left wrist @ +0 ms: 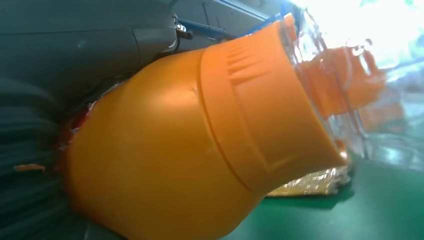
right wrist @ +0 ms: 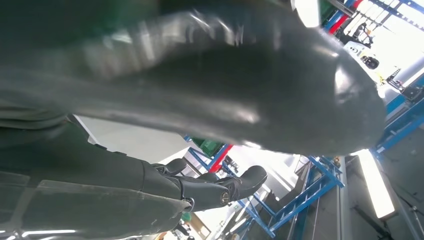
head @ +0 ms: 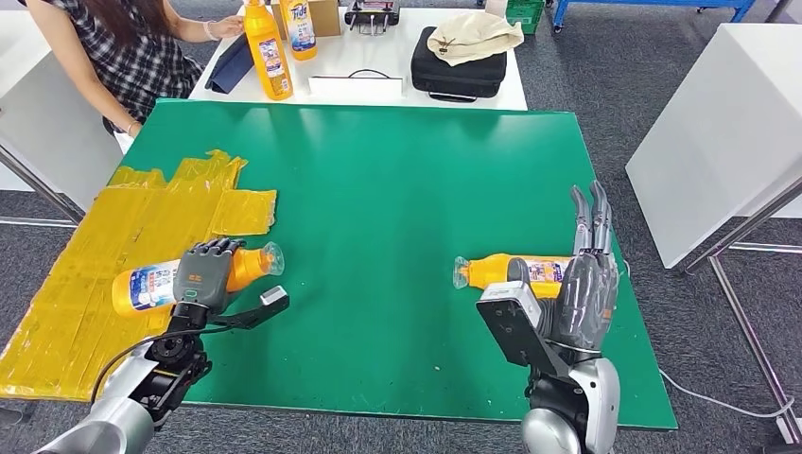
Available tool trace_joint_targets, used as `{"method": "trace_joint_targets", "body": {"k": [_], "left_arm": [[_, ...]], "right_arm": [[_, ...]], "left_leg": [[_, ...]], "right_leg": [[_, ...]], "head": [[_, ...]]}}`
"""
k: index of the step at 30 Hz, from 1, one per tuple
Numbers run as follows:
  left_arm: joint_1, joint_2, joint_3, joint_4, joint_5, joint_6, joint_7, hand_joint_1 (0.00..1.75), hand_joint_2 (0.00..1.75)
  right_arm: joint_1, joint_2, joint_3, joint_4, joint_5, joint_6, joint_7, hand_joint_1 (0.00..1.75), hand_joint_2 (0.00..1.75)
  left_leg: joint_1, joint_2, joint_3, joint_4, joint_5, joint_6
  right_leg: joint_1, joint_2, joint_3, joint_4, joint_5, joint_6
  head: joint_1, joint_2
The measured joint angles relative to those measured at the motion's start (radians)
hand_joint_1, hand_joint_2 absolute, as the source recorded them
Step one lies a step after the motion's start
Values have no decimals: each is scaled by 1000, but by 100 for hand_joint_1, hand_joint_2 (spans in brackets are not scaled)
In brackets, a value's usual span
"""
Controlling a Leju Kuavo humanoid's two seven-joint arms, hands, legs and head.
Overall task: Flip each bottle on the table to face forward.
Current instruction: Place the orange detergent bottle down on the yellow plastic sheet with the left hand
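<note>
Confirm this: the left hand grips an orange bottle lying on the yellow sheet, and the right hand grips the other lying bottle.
Not quite. The right hand is open, fingers straight, beside the other lying bottle, not gripping it, as the head view shows. The left hand does grip its orange bottle on the yellow sheet.

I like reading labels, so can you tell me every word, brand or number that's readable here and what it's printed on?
No text can be read for certain.
Left bottle, held by the left hand: blue and white label, print too small.
Right bottle, beside the right hand: label print blurred.
Two upright bottles on the white table: large blue lettering, illegible.
</note>
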Motion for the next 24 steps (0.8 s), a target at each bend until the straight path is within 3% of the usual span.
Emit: {"method": "trace_joint_targets", "body": {"k": [16,18,20,24], "left_arm": [[-22,16,-4,24,0,55,75,0,0],[-11,21,-7,-5,5,57,92,0,0],[22,20,10,-91,57,59,38,0,0],[100,-28,185,-332,309,59,-339,0,0]], "right_arm": [[24,-14,-8,3,10,6,17,0,0],[33,-16,-9,3,19,7,18,0,87],[51,-19,-13,1,42,19,23,0,175],[101,-31,-27,-12,90,65,44,0,175]], "left_leg": [[0,0,0,0,0,0],[0,0,0,0,0,0],[0,0,0,0,0,0],[0,0,-1,0,0,0]], "right_leg": [[0,0,0,0,0,0],[0,0,0,0,0,0],[0,0,0,0,0,0],[0,1,-1,0,0,0]], "head": [[0,0],[0,0],[0,0],[0,0]]}}
